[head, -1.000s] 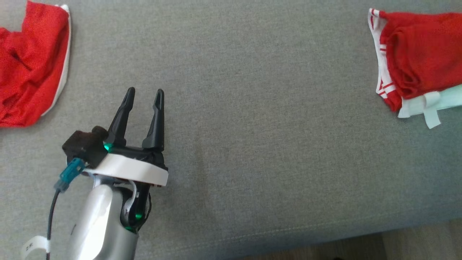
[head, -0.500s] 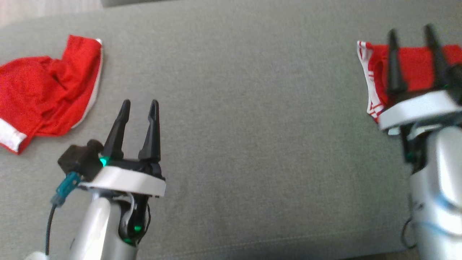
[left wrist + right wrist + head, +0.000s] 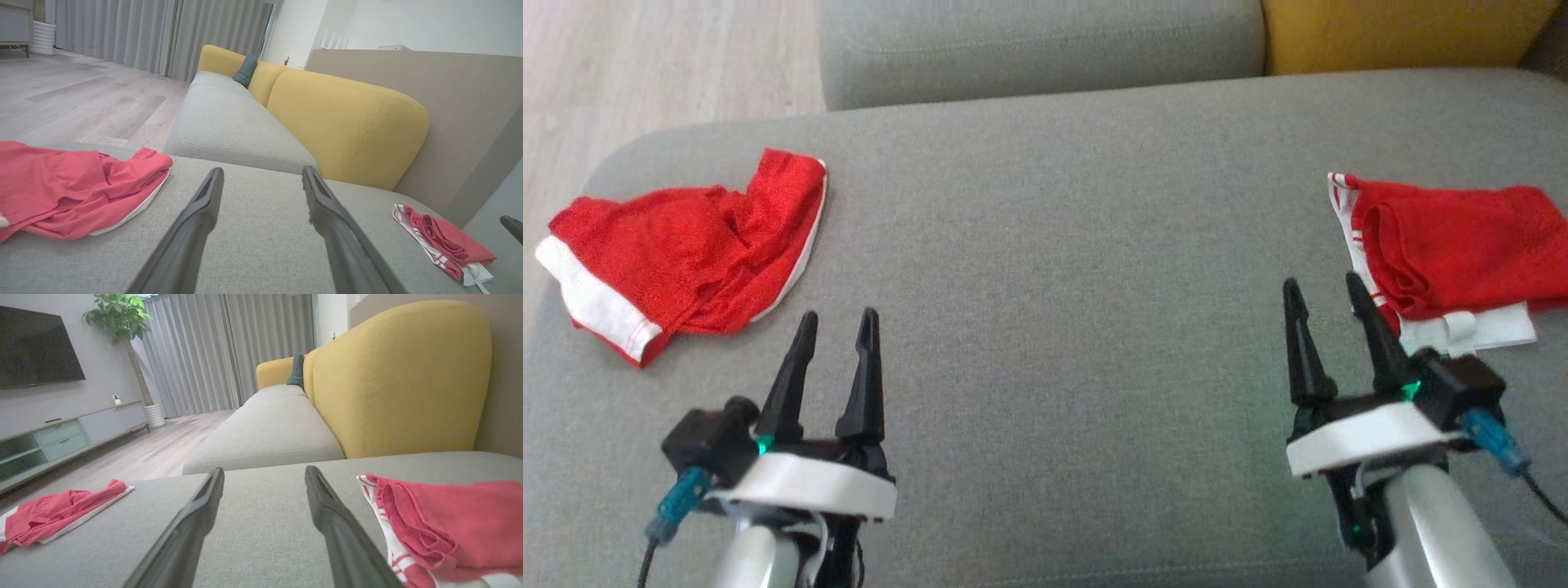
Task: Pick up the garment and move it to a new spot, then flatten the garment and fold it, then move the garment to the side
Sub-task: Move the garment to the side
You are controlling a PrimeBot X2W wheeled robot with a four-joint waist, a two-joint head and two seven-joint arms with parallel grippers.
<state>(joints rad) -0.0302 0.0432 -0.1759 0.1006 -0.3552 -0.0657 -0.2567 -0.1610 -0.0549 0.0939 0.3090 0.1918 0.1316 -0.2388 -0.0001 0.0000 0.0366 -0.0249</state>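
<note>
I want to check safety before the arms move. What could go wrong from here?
The crumpled red garment lies near the left edge of the grey seat cushion; a careless pull might drag it to the floor. The open right gripper stands near the folded red garment; a sideways move could spoil that fold. Both garments are red, so the wrong one may be grasped.

No readable text, labels, brands or numbers anywhere: not on the garments, sofa, TV or grippers.
</note>
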